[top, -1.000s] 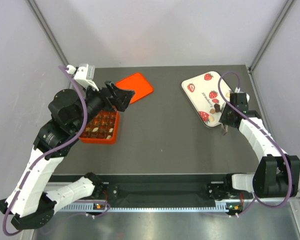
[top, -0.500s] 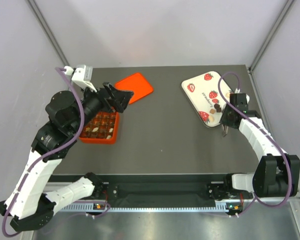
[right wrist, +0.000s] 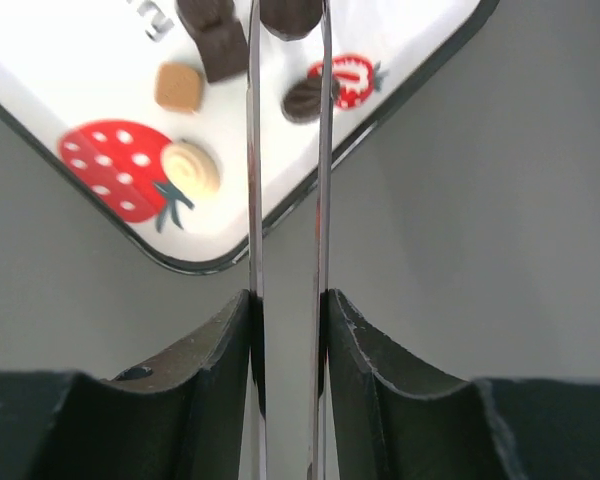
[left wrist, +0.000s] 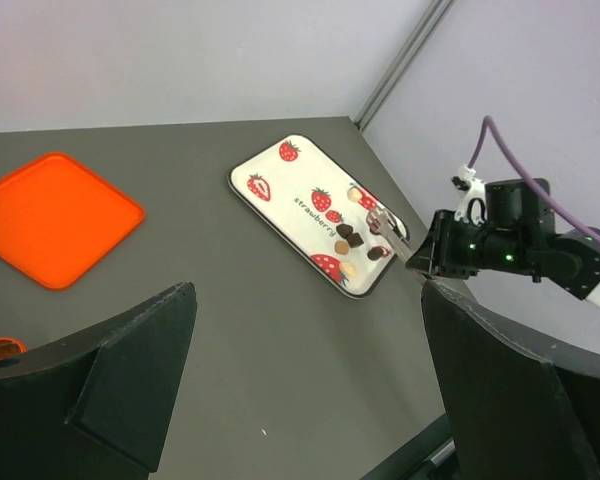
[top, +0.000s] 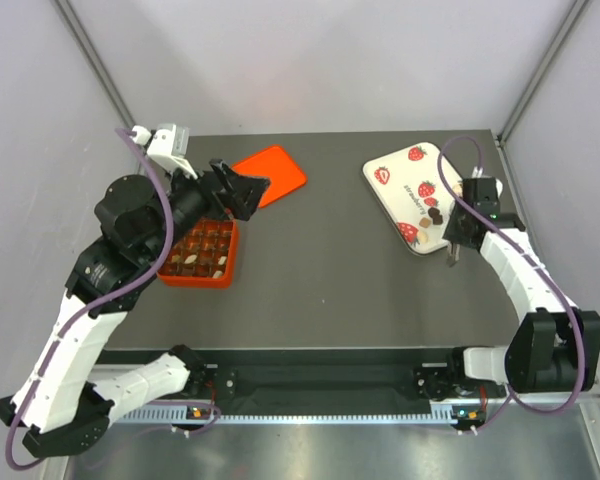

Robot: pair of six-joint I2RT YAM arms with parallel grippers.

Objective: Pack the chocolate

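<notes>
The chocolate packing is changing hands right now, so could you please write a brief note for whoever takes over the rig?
Left pincer: open and empty, raised near the orange box.
Right pincer: its long thin prongs reach over the strawberry tray. A dark chocolate sits between them at the picture's edge, and I cannot tell whether it is gripped.
Done: several box compartments hold chocolates. The lid lies off, beside the box.
Left: several dark and pale pieces lie on the tray. Move them over, then probably fit the lid.
</notes>
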